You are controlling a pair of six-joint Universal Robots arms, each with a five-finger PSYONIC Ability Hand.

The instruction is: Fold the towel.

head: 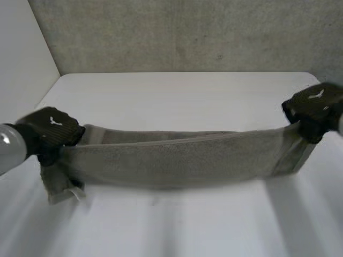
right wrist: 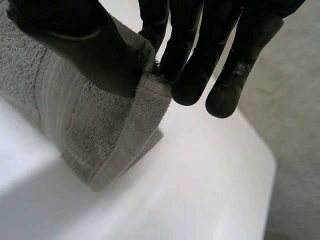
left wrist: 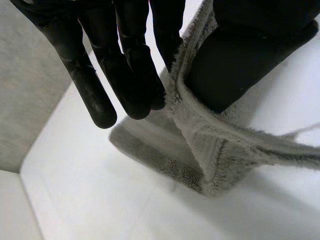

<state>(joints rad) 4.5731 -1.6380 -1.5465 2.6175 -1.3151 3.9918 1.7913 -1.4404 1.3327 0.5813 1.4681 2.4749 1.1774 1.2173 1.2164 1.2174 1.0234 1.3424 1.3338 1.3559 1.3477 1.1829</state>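
A grey towel stretches across the white table as a long band, held up at both ends and sagging in the middle. My left hand grips its left end; in the left wrist view the thumb presses the towel's edge against the fingers. My right hand grips the right end; its own view has the thumb pinching the towel's corner against the fingers. A short flap hangs below each hand.
A grey wall rises behind the table's far edge. A white side panel stands at the left. Bare tabletop lies in front of and behind the towel.
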